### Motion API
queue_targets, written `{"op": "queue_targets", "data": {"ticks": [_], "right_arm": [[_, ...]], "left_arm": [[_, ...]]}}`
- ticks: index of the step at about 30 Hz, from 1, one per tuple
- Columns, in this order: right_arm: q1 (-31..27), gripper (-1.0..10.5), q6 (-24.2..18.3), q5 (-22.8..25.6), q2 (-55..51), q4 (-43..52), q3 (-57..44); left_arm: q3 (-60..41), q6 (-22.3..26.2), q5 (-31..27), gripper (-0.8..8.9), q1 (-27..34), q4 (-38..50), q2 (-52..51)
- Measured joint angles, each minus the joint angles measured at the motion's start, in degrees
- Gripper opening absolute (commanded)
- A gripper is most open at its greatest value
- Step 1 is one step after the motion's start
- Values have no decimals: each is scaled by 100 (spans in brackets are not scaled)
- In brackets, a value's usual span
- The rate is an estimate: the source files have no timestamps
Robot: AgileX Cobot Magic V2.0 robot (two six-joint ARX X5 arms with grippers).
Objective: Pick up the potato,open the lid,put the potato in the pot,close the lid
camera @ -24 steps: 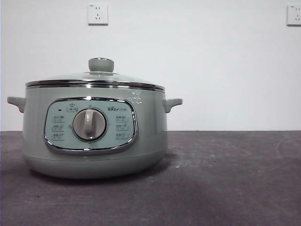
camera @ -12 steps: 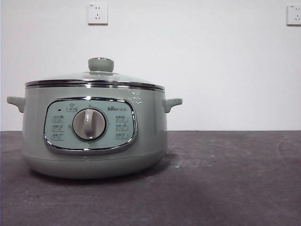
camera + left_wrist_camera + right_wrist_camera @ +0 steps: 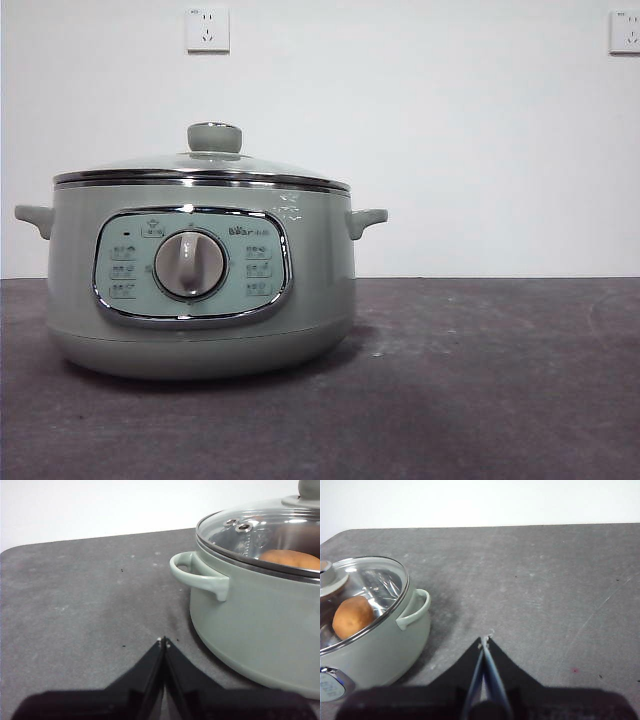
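Note:
The sage-green pot (image 3: pixel 200 275) stands left of centre on the dark table, dial facing the front camera. Its glass lid (image 3: pixel 200 165) with the green knob (image 3: pixel 215 137) rests shut on the rim. Through the glass, the orange-brown potato (image 3: pixel 352 617) lies inside the pot; the left wrist view also shows the potato (image 3: pixel 292 559) under the lid (image 3: pixel 260 530). My left gripper (image 3: pixel 164 641) is shut and empty above the table beside a side handle (image 3: pixel 197 575). My right gripper (image 3: pixel 485 640) is shut and empty, off to the pot's (image 3: pixel 375 640) other side. Neither arm shows in the front view.
A dark grey mat (image 3: pixel 480 380) covers the table. Behind it is a white wall with two sockets (image 3: pixel 208 30) (image 3: pixel 625 32). The mat's rounded far corner (image 3: pixel 15 550) appears in the left wrist view.

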Motion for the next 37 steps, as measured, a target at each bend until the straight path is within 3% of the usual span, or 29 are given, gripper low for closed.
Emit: {"op": "queue_targets", "data": {"ticks": [30,37], "right_arm": [[-9,1,-9,114,-133,-168,0],[-529,1,-476,129,-796,-192,-168]], "left_arm": [[0,-57,-2,-3,0,-24,0],[0,-57,-4,-3,0,-24,0]]}}
